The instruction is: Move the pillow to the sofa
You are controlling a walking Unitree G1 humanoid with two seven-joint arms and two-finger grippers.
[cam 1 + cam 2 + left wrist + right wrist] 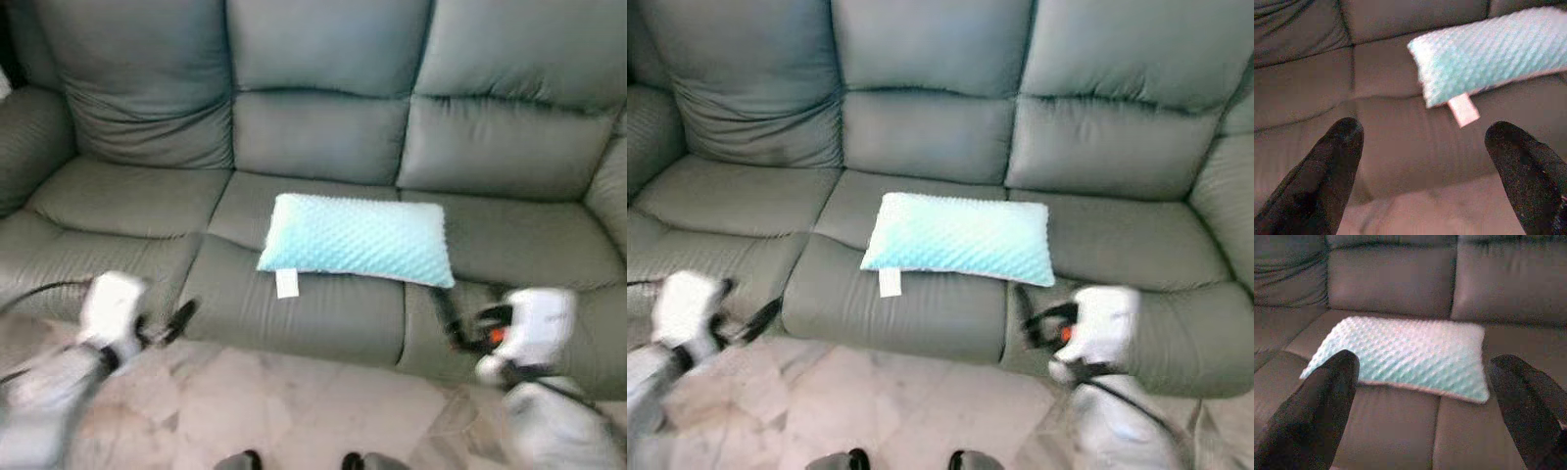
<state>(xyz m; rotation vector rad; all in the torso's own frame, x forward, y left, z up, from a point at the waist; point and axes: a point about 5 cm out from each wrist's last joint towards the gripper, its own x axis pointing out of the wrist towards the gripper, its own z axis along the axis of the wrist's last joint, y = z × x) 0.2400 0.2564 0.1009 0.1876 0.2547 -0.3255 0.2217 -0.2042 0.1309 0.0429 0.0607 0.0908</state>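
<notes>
Pillow (358,238) lies flat on sofa (323,137) mid seat, nr front edge. My left gripper (1422,142) & right gripper (1422,377) spread, empty; pull clear w/o snagging tag (286,283).

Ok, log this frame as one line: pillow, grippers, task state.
pillow: lying on sofa middle seat | left gripper: open, empty | right gripper: open, empty | task: pillow placed

Soft, even indoor light, no glare. Both eye views slightly soft; arms at lower corners smeared by motion blur. Wrist views dimmer, warm-tinted; 2 near black fingers (1327,176) out of focus.
</notes>
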